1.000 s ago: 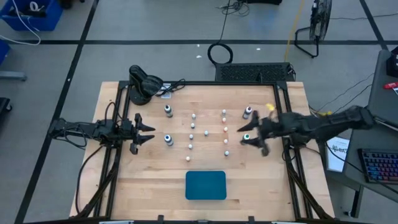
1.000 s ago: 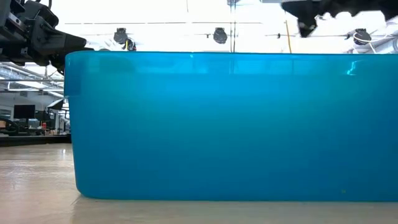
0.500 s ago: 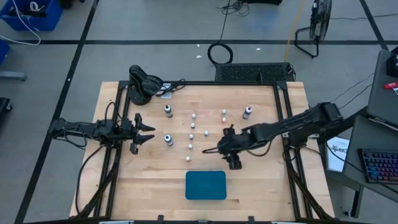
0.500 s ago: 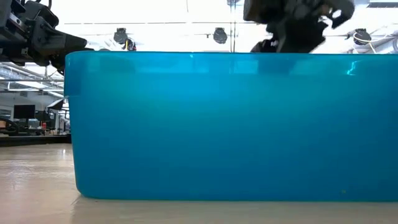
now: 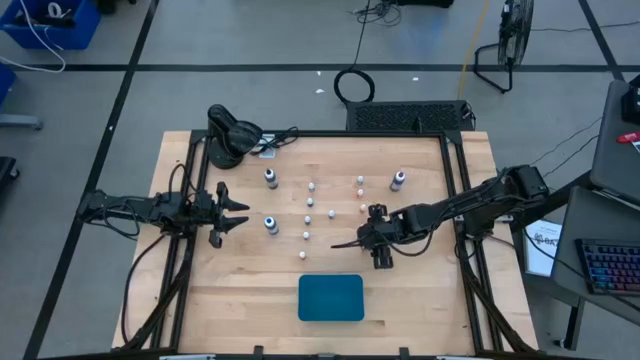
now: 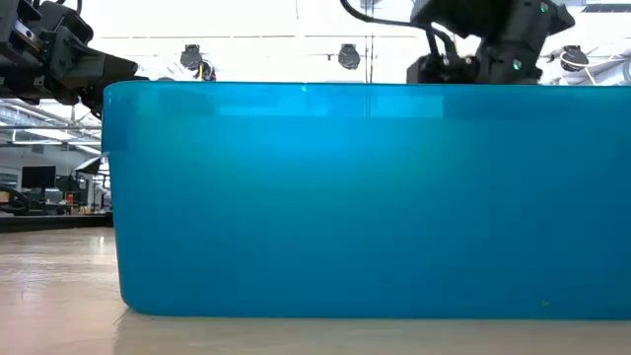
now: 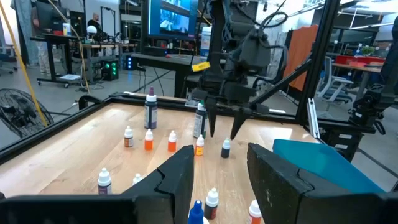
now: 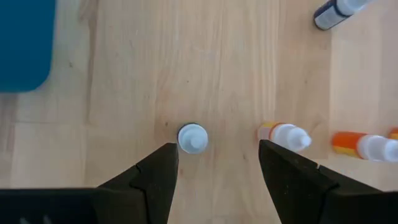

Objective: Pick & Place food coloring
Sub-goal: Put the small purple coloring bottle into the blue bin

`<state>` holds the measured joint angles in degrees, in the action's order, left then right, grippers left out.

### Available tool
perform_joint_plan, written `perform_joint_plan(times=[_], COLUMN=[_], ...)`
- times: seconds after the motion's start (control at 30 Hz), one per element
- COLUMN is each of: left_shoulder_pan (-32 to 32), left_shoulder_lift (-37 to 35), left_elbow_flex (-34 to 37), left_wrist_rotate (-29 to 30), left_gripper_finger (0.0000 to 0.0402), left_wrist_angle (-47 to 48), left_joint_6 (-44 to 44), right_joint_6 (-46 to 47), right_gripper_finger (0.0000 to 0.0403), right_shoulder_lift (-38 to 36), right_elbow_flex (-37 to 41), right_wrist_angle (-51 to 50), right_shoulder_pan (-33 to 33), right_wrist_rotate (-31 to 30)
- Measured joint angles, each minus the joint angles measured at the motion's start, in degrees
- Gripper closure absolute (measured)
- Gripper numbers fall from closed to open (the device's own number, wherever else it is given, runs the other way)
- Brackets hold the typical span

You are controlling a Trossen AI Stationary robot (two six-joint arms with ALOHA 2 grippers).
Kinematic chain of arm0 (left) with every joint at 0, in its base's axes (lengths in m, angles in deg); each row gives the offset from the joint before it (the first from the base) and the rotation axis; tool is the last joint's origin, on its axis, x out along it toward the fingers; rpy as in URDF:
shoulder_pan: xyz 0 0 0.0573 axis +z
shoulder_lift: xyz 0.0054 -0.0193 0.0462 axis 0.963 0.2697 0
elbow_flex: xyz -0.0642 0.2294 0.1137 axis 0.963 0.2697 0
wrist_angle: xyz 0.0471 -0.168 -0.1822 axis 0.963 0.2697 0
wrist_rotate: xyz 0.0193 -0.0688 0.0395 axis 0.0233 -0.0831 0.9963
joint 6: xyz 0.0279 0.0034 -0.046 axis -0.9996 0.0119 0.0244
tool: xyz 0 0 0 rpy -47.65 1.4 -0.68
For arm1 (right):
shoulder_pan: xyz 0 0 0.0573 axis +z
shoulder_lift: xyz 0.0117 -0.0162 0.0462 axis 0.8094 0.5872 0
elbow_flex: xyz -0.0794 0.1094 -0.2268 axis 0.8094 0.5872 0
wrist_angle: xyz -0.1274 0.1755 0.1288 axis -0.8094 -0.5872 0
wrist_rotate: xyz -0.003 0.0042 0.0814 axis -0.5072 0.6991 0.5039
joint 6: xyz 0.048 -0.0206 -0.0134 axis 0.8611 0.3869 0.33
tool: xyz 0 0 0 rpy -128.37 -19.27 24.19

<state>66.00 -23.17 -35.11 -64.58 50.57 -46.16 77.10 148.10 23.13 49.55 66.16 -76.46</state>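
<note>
We see the right claw (image 8: 214,165) wide, empty, above a dropper bottle (image 8: 192,138) mid-desk; an off-centre descent could topple it.

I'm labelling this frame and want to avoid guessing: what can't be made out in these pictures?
- Low view: the teal tray fills the picture and hides the table top and every bottle behind it.
- High view: the small bottles are too tiny to tell cap colours.
- Right wrist view: the bottle between the open right gripper fingers shows only its cap, so its body colour is hidden.
- Left wrist view: the left gripper fingers cover the nearest bottles.
</note>
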Motion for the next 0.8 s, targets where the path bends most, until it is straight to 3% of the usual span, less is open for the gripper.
perform_joint_plan(times=[0.47, 0.8], left_shoulder_pan=[0.0, 0.0], left_shoulder_lift=[0.0, 0.0], left_elbow_flex=[0.0, 0.0], left_wrist_rotate=[0.0, 0.0], left_gripper_finger=[0.0249, 0.0249], left_wrist_angle=[0.0, 0.0], left_joint_6=[0.0, 0.0], right_joint_6=[3.6, 3.8], right_gripper_finger=[0.0190, 0.0190], right_shoulder_lift=[0.1, 1.0], right_elbow_flex=[6.5, 6.6], right_wrist_angle=[11.5, 13.8], right_shoulder_pan=[0.4, 1.4], right_wrist_rotate=[2.8, 1.4])
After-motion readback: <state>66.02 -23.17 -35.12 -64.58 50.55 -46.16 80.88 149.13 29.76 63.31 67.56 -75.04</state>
